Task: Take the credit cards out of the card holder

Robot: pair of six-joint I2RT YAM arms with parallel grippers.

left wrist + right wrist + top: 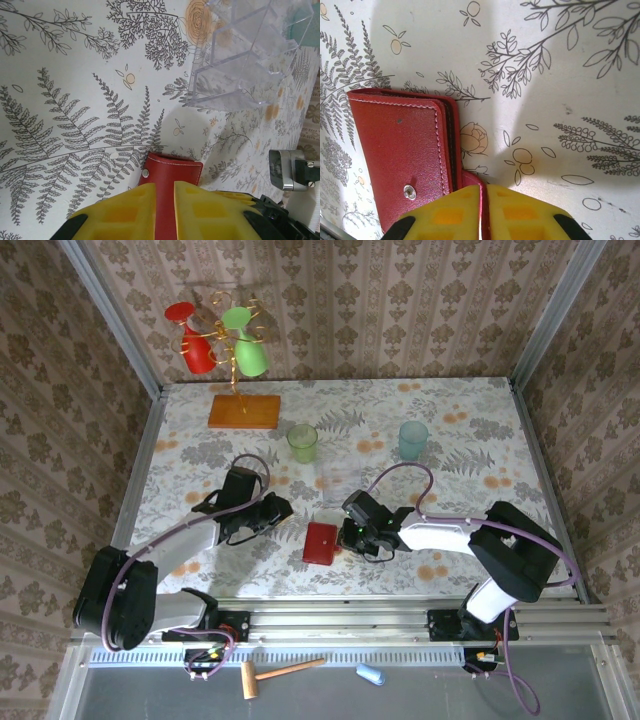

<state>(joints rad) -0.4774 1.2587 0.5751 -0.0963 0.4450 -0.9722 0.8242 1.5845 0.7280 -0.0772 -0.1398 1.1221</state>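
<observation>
Progress is nil: the red card holder (320, 543) lies closed at six o'clock on the desk (480, 440), cards unpulled. Right fingers (450, 215) pinch its snap tab (472, 179) from three o'clock; left fingers (125, 215) narrow, grip unclear.

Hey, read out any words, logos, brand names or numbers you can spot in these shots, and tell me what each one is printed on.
There is no readable text in any view.
The red card holder shows plain leather, stitching and a metal snap, with no brand mark.
The tablecloth has only fern and flower drawings.
The clear plastic box shows no label.
</observation>
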